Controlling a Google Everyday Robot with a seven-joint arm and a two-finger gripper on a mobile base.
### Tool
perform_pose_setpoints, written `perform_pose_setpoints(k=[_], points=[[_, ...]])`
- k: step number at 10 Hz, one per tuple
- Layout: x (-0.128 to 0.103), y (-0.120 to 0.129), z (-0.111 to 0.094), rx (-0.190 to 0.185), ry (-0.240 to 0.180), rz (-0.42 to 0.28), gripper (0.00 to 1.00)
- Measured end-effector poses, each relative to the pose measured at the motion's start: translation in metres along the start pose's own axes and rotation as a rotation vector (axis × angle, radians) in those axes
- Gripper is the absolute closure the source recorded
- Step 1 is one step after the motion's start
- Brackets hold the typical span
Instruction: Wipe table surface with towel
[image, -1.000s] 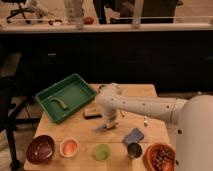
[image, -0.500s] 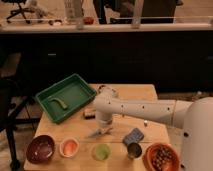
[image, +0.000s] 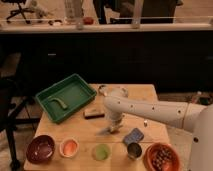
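Observation:
A small blue-grey folded towel (image: 133, 135) lies on the wooden table (image: 145, 95) near the front, right of centre. My white arm reaches in from the right. My gripper (image: 112, 129) points down just above the table top, a short way left of the towel and apart from it. A thin grey item shows in the gripper.
A green tray (image: 65, 95) holding a green item sits at the back left. A dark flat block (image: 94, 113) lies behind the gripper. Along the front edge stand a brown bowl (image: 41, 148), an orange bowl (image: 69, 147), a green cup (image: 102, 151), a metal cup (image: 133, 150) and a bowl of nuts (image: 161, 157).
My gripper has moved from beside the dark block toward the front edge and then right, closer to the towel. The towel and bowls have not moved.

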Motion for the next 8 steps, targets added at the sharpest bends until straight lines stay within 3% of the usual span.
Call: perform_pose_setpoints(k=[3,5,8], points=[[-0.007,-0.027,0.003,0.006,0.025,-0.004,1.0],[-0.032,-0.042,0.004,0.017,0.016,-0.044,1.0],[-0.059,-0.029,0.0,0.022,-0.031,-0.122,1.0]])
